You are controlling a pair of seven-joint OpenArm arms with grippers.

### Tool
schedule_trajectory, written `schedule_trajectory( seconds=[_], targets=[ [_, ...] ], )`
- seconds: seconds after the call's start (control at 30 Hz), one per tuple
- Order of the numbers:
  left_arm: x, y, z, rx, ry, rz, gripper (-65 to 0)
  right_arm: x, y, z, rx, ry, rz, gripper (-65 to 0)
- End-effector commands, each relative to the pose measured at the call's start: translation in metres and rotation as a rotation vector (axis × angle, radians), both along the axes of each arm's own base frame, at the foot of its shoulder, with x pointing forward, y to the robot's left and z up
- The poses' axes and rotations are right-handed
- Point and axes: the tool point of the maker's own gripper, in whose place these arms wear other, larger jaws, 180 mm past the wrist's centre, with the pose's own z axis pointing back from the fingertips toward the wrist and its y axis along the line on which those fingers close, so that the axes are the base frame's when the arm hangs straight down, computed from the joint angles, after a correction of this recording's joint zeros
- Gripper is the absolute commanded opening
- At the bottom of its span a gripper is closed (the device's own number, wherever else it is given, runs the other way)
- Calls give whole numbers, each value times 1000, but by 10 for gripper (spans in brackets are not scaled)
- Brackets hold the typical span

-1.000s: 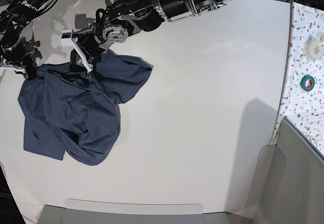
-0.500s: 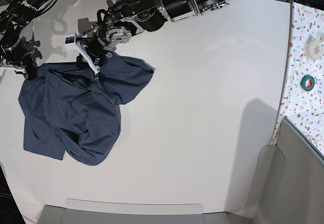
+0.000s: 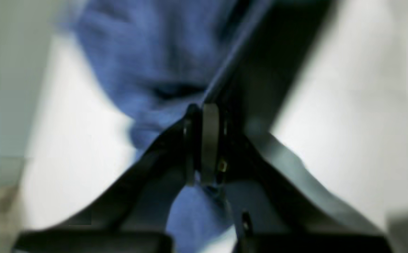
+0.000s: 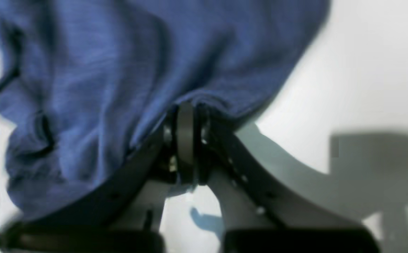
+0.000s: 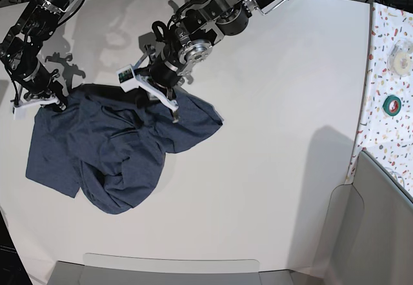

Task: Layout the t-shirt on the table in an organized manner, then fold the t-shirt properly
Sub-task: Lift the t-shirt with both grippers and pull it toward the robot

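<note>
The navy-blue t-shirt [image 5: 116,149] lies crumpled on the left part of the white table [image 5: 271,156], with no lettering showing. My left gripper [image 5: 155,99] is shut on the shirt's upper edge near the middle. In the left wrist view its fingers [image 3: 209,140] are pressed together with blue t-shirt [image 3: 154,63] cloth pinched between them. My right gripper [image 5: 53,102] is shut on the shirt's upper left corner. The right wrist view shows its fingers [image 4: 185,137] clamped on the t-shirt [image 4: 112,77] hem, and the cloth hangs in folds beyond them.
A speckled terrazzo surface [image 5: 387,137] runs along the right edge, with a green tape roll [image 5: 391,104] and a white roll [image 5: 401,58] on it. A grey bin [image 5: 381,233] stands at the bottom right. A translucent panel [image 5: 171,265] lines the front edge.
My left gripper has shut on the shirt's upper edge and moved right and nearer, pulling the cloth along. The right gripper followed slightly, still clamped. The shirt's top edge is now stretched between them.
</note>
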Motion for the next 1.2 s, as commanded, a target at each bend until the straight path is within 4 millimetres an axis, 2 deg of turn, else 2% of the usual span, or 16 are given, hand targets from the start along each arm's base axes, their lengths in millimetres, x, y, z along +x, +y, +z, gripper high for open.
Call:
schedule_trajectory(
  seconds=[0.0,0.13,0.23,0.37,0.53,0.7,0.83,0.87,0.93,1.0,1.13,1.17],
  targets=[
    [8,-2,24,-45,-53,17,-648,16,-4,30,-56,-90,13,-650],
    [16,5,56,-105,-112,45,-648,35,19,62,-108,-171,89,-650],
    [19,9,77,-140,-148,58,-648,45,27,80,-120,-224,105,-650],
    [26,16,102,-179,-196,78,-648,63,34,114,-125,-325,106,-650],
    [73,48,161,-216,-344,169,-648,96,36,173,-125,-475,96,-650],
    [119,90,235,-254,-516,277,-648,147,67,242,-76,-645,156,-650],
    [138,124,288,-293,-625,356,-648,192,123,297,-8,-766,255,-650],
    [142,133,297,-302,-643,378,-648,202,141,315,4,-804,285,-650],
    [147,151,314,-320,-675,421,-648,217,178,338,21,-852,340,-650],
    [152,170,335,-342,-717,466,-648,231,224,366,20,-905,406,-650],
    [156,223,374,-341,-816,571,-648,246,318,399,12,-926,523,-650],
    [156,234,383,-333,-841,588,-648,251,318,404,-18,-926,518,-650]
  ],
)
